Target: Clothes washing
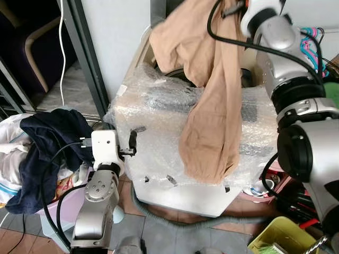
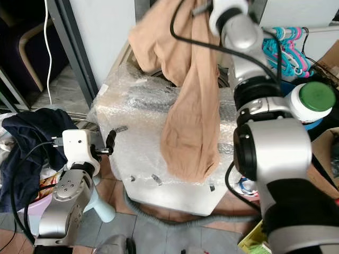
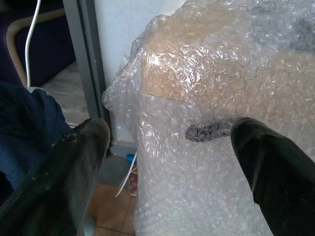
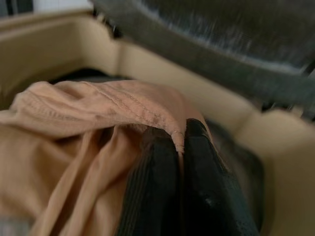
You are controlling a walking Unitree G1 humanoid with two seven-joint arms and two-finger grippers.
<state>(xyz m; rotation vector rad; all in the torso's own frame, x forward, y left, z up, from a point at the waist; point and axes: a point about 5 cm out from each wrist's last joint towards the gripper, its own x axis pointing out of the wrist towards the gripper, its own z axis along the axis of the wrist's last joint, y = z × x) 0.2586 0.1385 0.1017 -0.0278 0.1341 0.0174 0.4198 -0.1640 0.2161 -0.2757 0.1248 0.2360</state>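
A washing machine (image 1: 153, 121) wrapped in bubble wrap stands in front of me with its top lid up. My right gripper (image 4: 180, 135) is raised over the machine's open top and is shut on the waistband of a tan garment (image 1: 212, 95). The garment hangs from it and drapes down over the machine's front. The beige tub rim (image 4: 147, 64) lies just behind the held cloth. My left gripper (image 3: 170, 129) is open and empty, close to the machine's left front corner. To its left, dark blue clothes (image 1: 50, 137) are heaped in a laundry basket (image 1: 53, 209).
A grey drain hose (image 1: 175, 219) runs along the floor under the machine. Coloured hangers (image 1: 312, 45) and a green-capped white bottle (image 2: 312, 100) are at the right. A yellow bin (image 1: 278, 235) sits at the bottom right. A grey door frame (image 1: 87, 58) and a white cable (image 1: 62, 42) are at the left.
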